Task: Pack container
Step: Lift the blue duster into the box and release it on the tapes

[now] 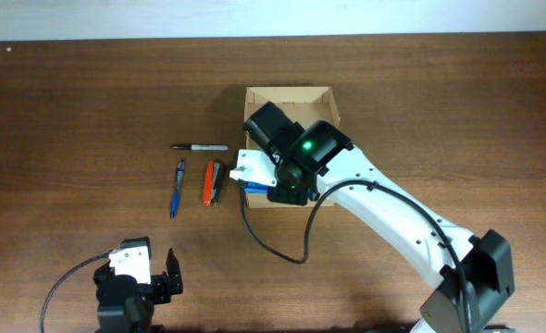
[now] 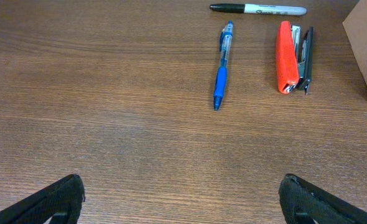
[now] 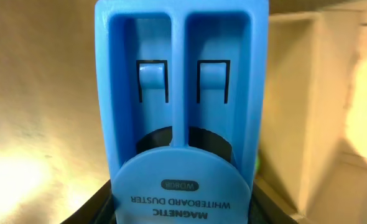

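Note:
The tan cardboard container [image 1: 291,93] stands open at the table's middle; its side shows in the left wrist view [image 2: 365,50] and its inner wall in the right wrist view [image 3: 40,93]. My right gripper [image 1: 273,189] is above it, shut on a blue magnetic whiteboard duster [image 3: 182,93], of which a blue sliver shows from overhead [image 1: 254,185]. The dark fingers of my right gripper [image 3: 182,214] flank the duster's rounded end. My left gripper [image 1: 160,280] is open and empty near the front left edge, and its wrist view shows the fingers [image 2: 182,194] spread over bare wood.
Left of the container lie a black marker [image 1: 199,146] [image 2: 258,9], a blue pen [image 1: 177,188] [image 2: 222,65] and a red stapler [image 1: 213,181] [image 2: 288,56]. A black cable [image 1: 273,245] loops in front of the box.

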`<act>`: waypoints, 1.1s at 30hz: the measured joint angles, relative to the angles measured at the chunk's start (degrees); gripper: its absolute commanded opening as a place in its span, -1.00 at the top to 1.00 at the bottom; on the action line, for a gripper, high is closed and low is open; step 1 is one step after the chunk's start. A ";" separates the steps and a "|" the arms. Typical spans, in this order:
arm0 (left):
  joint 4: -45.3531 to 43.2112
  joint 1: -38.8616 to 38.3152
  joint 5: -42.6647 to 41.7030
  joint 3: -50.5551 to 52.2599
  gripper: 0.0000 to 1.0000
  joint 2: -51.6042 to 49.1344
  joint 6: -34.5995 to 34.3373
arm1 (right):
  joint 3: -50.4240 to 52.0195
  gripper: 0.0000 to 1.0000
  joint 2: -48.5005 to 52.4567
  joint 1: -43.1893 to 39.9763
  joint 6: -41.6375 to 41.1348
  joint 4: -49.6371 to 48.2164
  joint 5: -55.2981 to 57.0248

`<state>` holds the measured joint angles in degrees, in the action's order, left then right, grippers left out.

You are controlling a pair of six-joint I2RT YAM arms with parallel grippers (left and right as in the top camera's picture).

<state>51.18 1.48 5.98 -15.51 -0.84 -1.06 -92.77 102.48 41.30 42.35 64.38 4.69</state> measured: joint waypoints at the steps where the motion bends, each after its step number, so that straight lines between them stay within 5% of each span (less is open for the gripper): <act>1: 0.00 0.00 0.00 0.00 -0.99 0.00 0.00 | 0.00 0.28 0.00 -0.44 0.61 -0.66 0.90; 11: 0.00 0.00 0.00 0.00 -0.99 0.00 0.00 | -0.02 0.28 0.50 -6.82 5.25 -6.21 3.91; 33: 0.00 0.00 0.00 0.00 -0.99 0.00 0.00 | -0.02 0.44 9.68 -6.91 10.56 -14.19 5.25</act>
<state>51.18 1.48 5.98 -15.51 -0.84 -1.06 -92.79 112.16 34.39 52.90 50.19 9.93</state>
